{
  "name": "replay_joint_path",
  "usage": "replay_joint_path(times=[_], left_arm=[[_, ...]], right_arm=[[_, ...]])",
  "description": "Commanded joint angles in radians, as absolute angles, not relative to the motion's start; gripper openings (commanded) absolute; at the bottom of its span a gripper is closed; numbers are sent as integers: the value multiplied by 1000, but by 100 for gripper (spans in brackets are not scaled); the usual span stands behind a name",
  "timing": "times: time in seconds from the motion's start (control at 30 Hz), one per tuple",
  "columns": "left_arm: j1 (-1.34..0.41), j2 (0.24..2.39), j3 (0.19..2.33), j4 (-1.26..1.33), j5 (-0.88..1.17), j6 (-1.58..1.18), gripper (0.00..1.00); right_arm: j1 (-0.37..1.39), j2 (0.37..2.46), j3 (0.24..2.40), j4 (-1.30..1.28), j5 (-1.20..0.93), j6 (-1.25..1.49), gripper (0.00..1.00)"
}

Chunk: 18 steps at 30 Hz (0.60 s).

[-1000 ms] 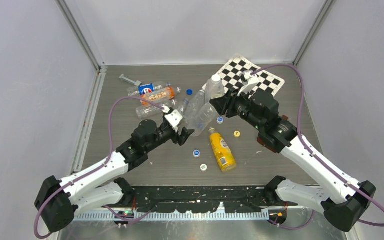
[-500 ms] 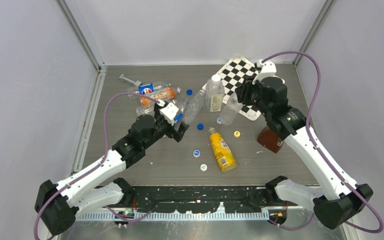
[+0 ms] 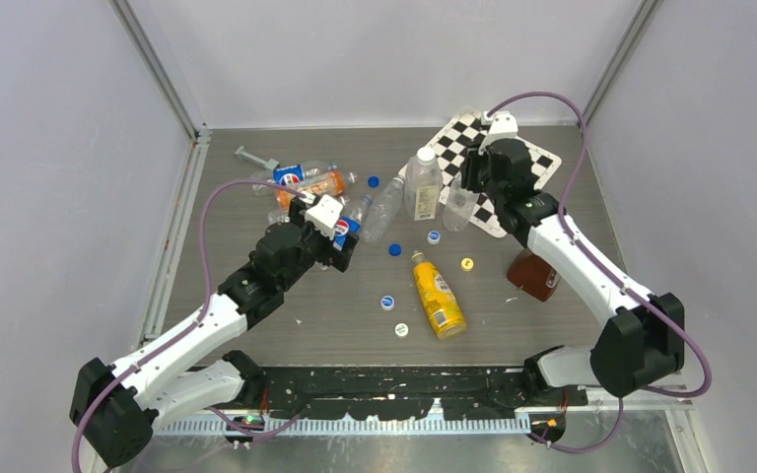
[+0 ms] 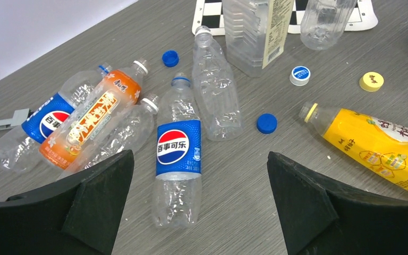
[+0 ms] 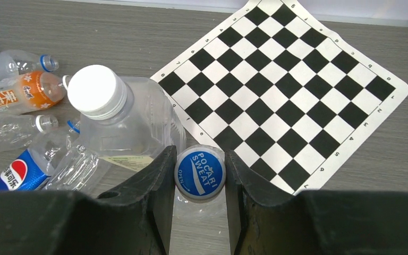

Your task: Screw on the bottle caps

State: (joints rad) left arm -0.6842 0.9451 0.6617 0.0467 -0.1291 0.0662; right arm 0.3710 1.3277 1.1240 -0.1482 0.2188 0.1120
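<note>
Right gripper (image 5: 199,175) clamps a blue-and-white round plastic cap (image 5: 200,172) atop an empty clear plastic bottle (image 3: 460,207) at the checkerboard sheet (image 5: 281,90) edge; left gripper (image 4: 199,159) spread wide.

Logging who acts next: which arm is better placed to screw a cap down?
Right. The right fingers grip the blue cap atop an upright clear bottle; the left fingers hang open above lying bottles.

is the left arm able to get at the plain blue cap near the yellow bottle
Probably yes: the left gripper is open, and the blue cap lies just ahead, touching neither the yellow bottle nor the slim clear bottle.
</note>
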Motion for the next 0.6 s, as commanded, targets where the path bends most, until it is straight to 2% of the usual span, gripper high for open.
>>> replay_joint_path(times=[0.0, 0.27, 0.43, 0.57], left_arm=[[-679, 933, 687, 63, -168, 90, 100], [-678, 942, 686, 63, -166, 92, 100], [-678, 944, 683, 69, -161, 91, 100], [-679, 949, 683, 69, -152, 88, 100]], right_arm=[[368, 1357, 1080, 66, 208, 77, 1], [368, 1393, 1019, 125, 175, 70, 10], [368, 1390, 988, 126, 148, 65, 24], [368, 1384, 982, 114, 132, 56, 39]])
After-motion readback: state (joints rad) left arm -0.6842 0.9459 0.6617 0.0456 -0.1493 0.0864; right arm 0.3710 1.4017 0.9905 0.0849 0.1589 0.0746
